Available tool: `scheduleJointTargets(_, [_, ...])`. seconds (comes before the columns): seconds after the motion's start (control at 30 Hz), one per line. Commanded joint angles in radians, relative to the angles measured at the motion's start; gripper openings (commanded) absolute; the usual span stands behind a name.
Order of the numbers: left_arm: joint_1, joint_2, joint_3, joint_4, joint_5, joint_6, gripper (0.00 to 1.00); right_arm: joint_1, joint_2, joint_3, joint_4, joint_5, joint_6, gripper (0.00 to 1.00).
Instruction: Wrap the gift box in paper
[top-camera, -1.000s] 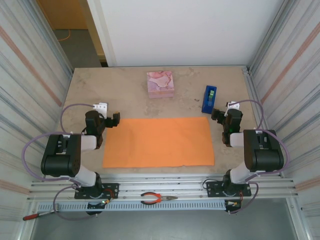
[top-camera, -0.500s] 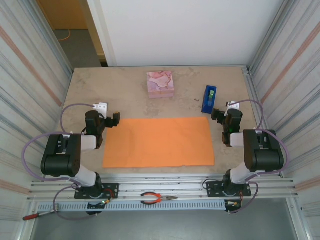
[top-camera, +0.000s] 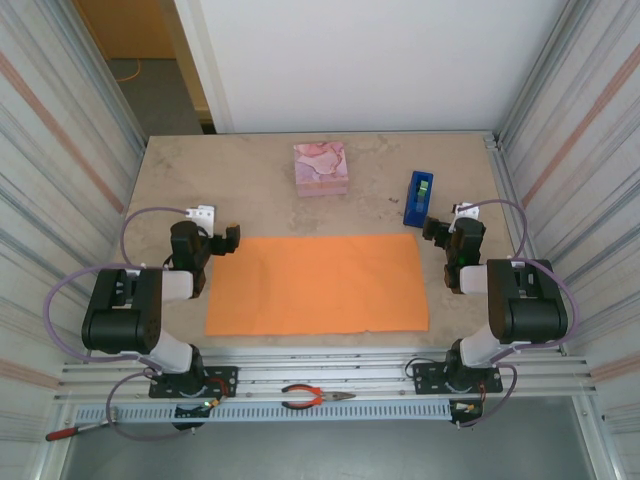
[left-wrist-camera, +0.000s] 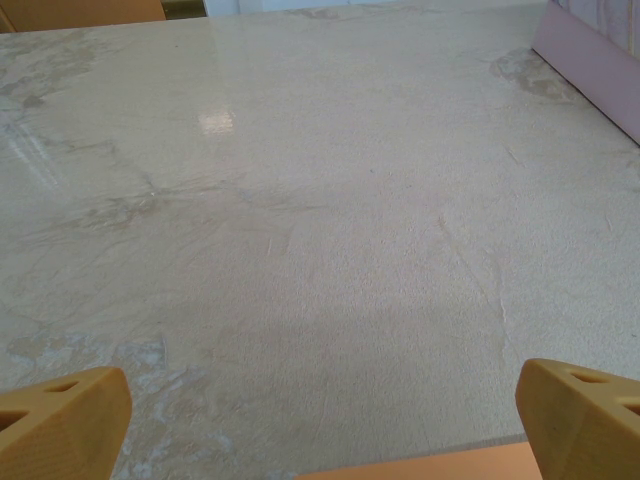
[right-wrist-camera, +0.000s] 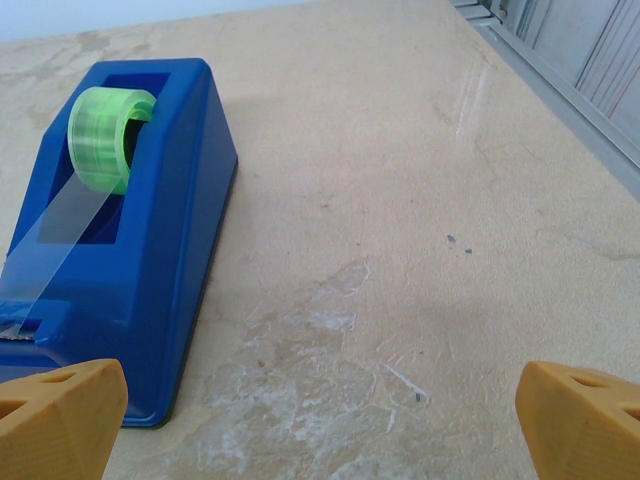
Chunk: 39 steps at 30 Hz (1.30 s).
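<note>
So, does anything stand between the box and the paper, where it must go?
Nothing visible does. Only bare table lies between the box and the far edge of the paper. The tape dispenser stands off to the right, out of that path.

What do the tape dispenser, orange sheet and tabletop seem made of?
Tape dispenser: probably moulded plastic, smooth blue with slight sheen. Orange sheet: thin matte paper, lying flat, no glare. Tabletop: beige veined stone look, semi-gloss from the light reflection; real stone or laminate, cannot tell.
</note>
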Motion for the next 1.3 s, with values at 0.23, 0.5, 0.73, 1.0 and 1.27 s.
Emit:
scheduleJointTargets(0.23, [-0.001, -0.002, 0.006, 0.014, -0.011, -0.005, 0.99, 0.005, -0.006, -0.014, 0.025, 0.02, 0.002, 0.98])
scheduleJointTargets(0.5, [0.0, 0.0, 0.007, 0.012, -0.009, -0.006, 0.99, -0.004, -0.003, -0.009, 0.017, 0.001, 0.007, 0.98])
scheduleJointTargets(0.73, [0.017, 0.0, 0.011, 0.005, 0.019, -0.015, 0.99, -0.008, -0.01, -0.017, 0.024, -0.008, 0.007, 0.98])
scheduleJointTargets(1.0, [-0.004, -0.132, 0.036, -0.137, -0.06, -0.022, 0.99, -0.002, -0.196, 0.052, -0.237, 0.107, 0.043, 0.98])
scheduleJointTargets(1.27, [-0.081, -0.191, 0.114, -0.288, -0.112, 0.047, 0.99, -0.074, -0.351, 0.223, -0.591, 0.157, 0.372, 0.98])
